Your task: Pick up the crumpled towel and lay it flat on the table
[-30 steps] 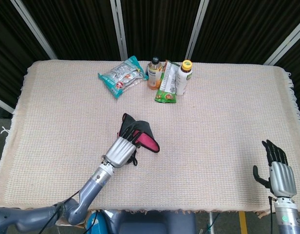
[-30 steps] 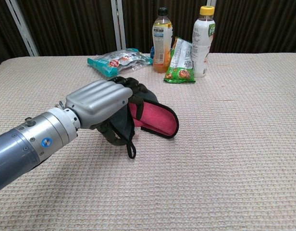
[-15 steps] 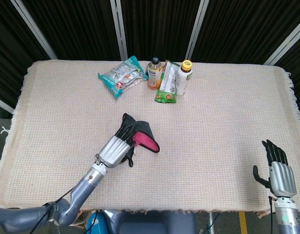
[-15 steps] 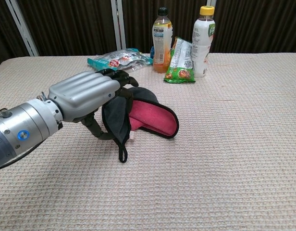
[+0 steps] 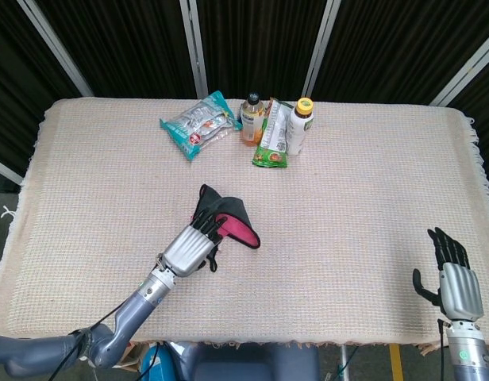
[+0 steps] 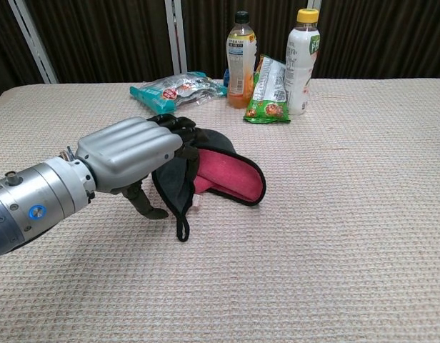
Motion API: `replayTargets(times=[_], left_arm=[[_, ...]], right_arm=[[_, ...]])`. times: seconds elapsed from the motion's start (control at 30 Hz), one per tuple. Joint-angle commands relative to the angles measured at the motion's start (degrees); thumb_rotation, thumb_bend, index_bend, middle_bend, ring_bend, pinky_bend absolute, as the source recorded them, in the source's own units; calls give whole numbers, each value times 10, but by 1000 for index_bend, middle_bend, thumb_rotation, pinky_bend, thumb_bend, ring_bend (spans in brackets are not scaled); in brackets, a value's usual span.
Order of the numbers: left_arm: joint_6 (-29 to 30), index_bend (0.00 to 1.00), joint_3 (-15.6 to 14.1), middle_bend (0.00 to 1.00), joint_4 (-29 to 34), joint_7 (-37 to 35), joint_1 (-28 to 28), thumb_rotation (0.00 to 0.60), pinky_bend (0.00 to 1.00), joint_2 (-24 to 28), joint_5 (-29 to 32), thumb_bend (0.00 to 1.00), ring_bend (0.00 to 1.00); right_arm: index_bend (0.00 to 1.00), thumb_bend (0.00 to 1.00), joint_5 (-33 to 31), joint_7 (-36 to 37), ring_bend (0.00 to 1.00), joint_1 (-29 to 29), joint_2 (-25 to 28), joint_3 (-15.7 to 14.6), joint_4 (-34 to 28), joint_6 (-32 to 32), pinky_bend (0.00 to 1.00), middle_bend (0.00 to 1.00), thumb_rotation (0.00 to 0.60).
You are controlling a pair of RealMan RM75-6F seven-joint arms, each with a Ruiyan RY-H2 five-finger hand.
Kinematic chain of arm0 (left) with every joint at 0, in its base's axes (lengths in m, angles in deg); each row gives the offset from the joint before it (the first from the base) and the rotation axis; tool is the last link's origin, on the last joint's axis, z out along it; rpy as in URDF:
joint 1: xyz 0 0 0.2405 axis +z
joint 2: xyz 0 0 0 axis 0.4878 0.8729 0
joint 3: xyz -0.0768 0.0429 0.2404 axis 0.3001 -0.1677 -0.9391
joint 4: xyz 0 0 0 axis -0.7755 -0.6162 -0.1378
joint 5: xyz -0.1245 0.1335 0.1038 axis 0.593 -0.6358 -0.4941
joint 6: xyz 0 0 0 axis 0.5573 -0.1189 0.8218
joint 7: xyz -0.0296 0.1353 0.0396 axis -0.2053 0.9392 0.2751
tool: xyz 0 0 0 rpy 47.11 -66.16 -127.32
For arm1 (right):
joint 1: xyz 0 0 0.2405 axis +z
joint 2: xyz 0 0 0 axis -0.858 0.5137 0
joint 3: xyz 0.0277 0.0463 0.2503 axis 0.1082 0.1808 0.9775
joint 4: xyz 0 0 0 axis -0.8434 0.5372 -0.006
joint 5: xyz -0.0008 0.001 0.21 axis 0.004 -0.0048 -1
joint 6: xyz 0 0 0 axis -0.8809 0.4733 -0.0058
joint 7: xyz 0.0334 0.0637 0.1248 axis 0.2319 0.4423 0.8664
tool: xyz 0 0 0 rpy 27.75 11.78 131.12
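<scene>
The left robot hand [image 6: 131, 153] curls its fingers over the near edge of the crumpled towel [image 6: 223, 171] — black outside, pink within — near the middle of the table [image 5: 371, 175]. Whether cloth is truly pinched is hard to tell. The towel looks light, soft and limp; a corner hem would suit spreading best. Far right, the other robot hand [image 5: 451, 274] hangs spread — holding nothing.
</scene>
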State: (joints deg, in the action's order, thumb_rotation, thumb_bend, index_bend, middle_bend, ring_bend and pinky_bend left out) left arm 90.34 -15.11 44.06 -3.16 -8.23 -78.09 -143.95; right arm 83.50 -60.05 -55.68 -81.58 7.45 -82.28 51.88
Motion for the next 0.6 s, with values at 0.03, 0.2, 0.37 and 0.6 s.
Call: replayTargets(times=[0.03, 0.2, 0.37, 0.6], left_arm=[[1, 403, 1, 94, -2, 2, -2, 600, 0, 4, 2, 198, 0], [-3, 403, 0, 94, -9, 6, -11, 600, 0, 9, -2, 199, 0], [-10, 398, -2, 96, -36, 11, -26, 600, 0, 5, -14, 198, 0], [-22, 422, -5, 105, -58, 11, -43, 600, 0, -19, -10, 200, 0]], right_arm=[[0, 481, 0, 1, 0, 0, 0, 0, 0, -1, 1, 0, 600], [0, 482, 1, 0, 0, 1, 0, 0, -1, -2, 1, 0, 600], [0, 481, 1, 1, 0, 2, 0, 0, 0, -2, 1, 0, 600], [0, 481, 7, 0, 0, 0, -4, -4, 3, 2, 1, 0, 600]])
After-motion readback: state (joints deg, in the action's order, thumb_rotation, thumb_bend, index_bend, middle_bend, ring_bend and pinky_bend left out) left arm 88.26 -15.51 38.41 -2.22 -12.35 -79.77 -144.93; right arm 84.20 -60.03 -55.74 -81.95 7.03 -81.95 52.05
